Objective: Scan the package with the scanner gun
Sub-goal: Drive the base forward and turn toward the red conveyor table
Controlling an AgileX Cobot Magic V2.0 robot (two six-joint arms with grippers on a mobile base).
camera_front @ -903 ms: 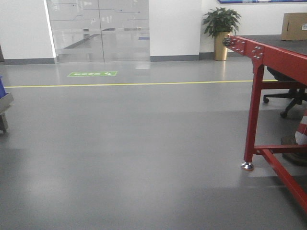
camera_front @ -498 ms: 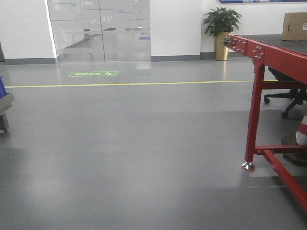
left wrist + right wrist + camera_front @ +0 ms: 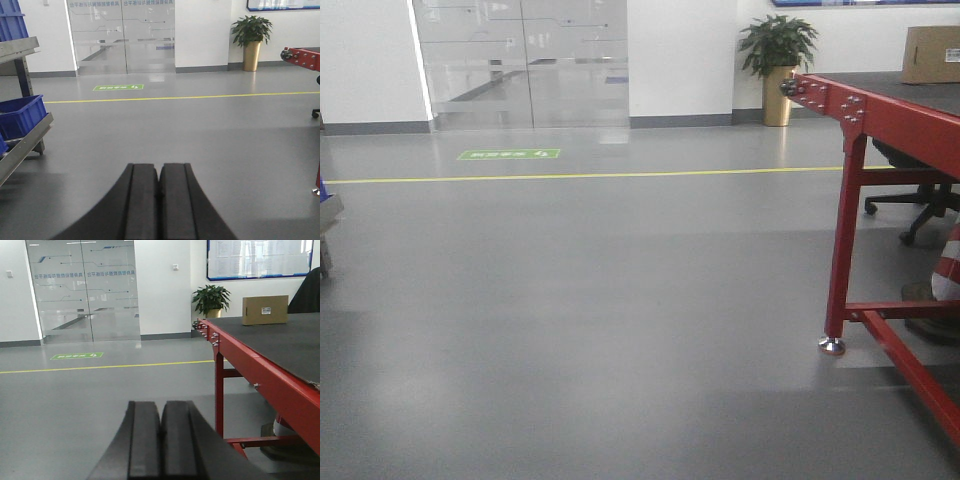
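Red table drifts slightly left in front view. Package on it: likely light, stiff cardboard; hold opposite sides. Left gripper, right gripper jaws pressed together

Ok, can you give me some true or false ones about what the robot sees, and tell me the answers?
The package sits on the red table. True.
The right gripper holds the scanner gun. False: it is shut and holds nothing.
The left gripper is shut. True.
The potted plant has a blue pot. False: its pot is gold.
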